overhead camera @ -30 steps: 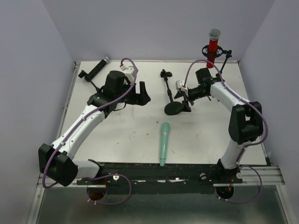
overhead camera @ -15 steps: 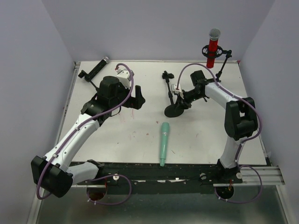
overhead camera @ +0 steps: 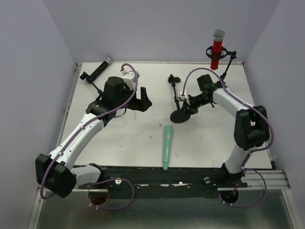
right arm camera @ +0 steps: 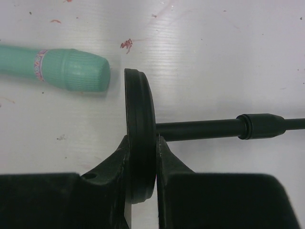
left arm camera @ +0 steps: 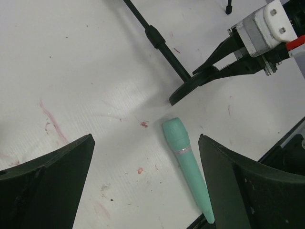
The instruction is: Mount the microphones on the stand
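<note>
Closed down within the last second, the right gripper (right arm camera: pixel 141 143) was found clamped on the edge of the round base (right arm camera: pixel 139 119) of the fallen stand (overhead camera: pixel 174 90), whose rod pointed toward the far side of the table (overhead camera: pixel 133 138). The left gripper (overhead camera: pixel 141 98) was held wide open above the table with nothing in it. The mint-green microphone (overhead camera: pixel 167 146) lay just near of the base. The red microphone (overhead camera: pixel 218 47) stood clipped upright at the far right, and the black microphone (overhead camera: pixel 98 70) was held in a stand's clip at the far left.
</note>
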Action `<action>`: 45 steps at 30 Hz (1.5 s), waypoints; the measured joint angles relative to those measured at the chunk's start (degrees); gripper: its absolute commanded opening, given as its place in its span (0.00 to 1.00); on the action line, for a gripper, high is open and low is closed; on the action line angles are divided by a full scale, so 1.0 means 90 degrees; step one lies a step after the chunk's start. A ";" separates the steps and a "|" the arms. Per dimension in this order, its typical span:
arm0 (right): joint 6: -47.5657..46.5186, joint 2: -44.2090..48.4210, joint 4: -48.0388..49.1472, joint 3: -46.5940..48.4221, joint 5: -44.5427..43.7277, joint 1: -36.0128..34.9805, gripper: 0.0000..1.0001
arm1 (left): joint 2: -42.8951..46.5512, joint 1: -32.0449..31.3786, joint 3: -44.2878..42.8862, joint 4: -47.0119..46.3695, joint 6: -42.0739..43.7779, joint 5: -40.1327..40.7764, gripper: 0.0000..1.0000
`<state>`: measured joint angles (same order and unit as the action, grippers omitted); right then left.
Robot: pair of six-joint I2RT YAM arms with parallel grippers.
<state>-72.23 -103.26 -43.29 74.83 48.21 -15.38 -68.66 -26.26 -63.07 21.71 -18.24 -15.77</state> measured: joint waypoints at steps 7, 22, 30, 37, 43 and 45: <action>-0.0129 0.0699 -0.0163 -0.0253 0.0296 0.0000 0.00 | -0.0729 0.0612 0.0189 -0.0670 -0.1268 -0.1353 0.99; -0.0333 0.2251 -0.0352 -0.0772 0.1307 -0.0002 0.00 | -0.0508 0.0920 0.1183 -0.2710 -0.3670 -0.2846 0.98; -0.0692 0.2424 -0.0568 -0.0799 0.1610 -0.0019 0.00 | -0.0352 0.0680 0.1248 -0.2975 -0.4075 -0.3104 0.98; -0.1056 0.2647 -0.0799 -0.0848 0.1797 -0.0175 0.00 | -0.0721 0.0282 0.0636 -0.2759 -0.4046 -0.3186 0.98; -0.1307 0.2664 -0.0981 -0.0848 0.1897 -0.0289 0.00 | -0.1372 -0.0032 -0.0194 -0.2067 -0.3713 -0.2691 0.97; -0.1345 0.2667 -0.1022 -0.0848 0.1904 -0.0294 0.00 | -0.1537 -0.0087 -0.0338 -0.1863 -0.3626 -0.2310 0.93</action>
<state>-84.33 -79.26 -52.49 67.20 65.34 -18.02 -82.50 -27.05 -66.11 4.95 -50.87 -36.56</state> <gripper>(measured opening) 0.239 0.973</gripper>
